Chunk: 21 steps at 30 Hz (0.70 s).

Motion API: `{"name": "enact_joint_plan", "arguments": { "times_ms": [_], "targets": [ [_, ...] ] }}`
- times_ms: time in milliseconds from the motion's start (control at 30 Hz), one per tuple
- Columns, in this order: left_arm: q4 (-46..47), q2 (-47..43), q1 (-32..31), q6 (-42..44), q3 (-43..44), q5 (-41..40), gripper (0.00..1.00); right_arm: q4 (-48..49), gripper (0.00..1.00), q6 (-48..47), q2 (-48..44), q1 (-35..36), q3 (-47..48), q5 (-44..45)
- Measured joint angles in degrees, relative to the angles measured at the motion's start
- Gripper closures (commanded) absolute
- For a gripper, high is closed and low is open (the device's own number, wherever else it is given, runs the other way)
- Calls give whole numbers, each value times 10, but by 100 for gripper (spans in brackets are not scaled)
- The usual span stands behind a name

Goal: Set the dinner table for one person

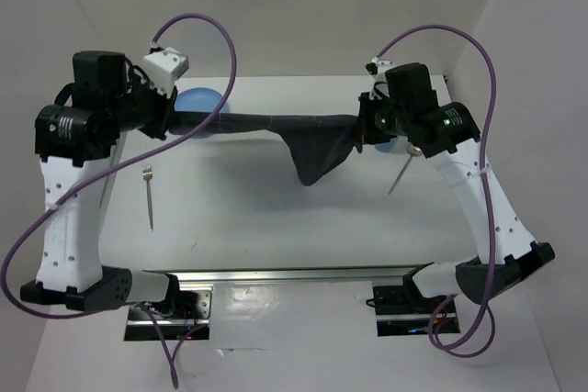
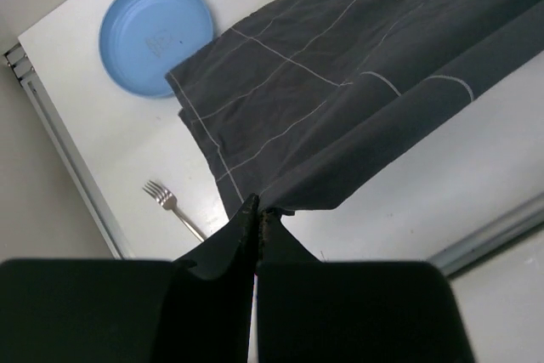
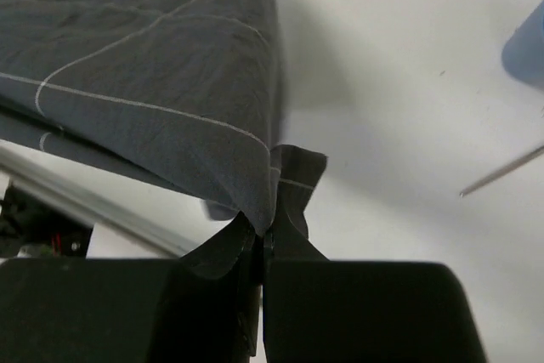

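Above the white dinner table (image 1: 276,222) a dark grey grid-lined cloth mat (image 1: 312,149) hangs stretched between my two grippers, its middle sagging to a point. In the left wrist view the left gripper (image 2: 257,207) is shut on one corner of the mat (image 2: 340,82). The right gripper (image 3: 263,231) is shut on the opposite corner of the mat (image 3: 144,82), with a small flap sticking up beside its fingers. From the top view both grippers sit near the table's back, the left gripper (image 1: 175,117) and the right gripper (image 1: 363,126).
A blue plate (image 1: 197,100) (image 2: 156,36) lies at the back left under the mat's edge. A fork (image 1: 148,195) (image 2: 170,206) lies on the left. A thin utensil (image 1: 401,174) (image 3: 501,174) and a blue item (image 1: 397,146) are at the right. Aluminium rails (image 2: 51,125) edge the table.
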Motion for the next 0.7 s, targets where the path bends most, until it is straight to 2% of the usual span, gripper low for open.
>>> {"name": "enact_joint_plan", "arguments": {
  "times_ms": [200,467,567,700],
  "targets": [
    [-41,-56,-3,3,-15,14,100,-64,100,3,-39,8,11,-33],
    [-52,-106,-6,2,-21,30,100,-93,100,14,-111,8,33,-89],
    [-53,-108,-6,2,-40,35,100,-96,100,27,-109,8,28,-86],
    [-42,-83,-6,2,-97,23,100,-104,100,37,-52,8,-3,-65]
  ]
}}
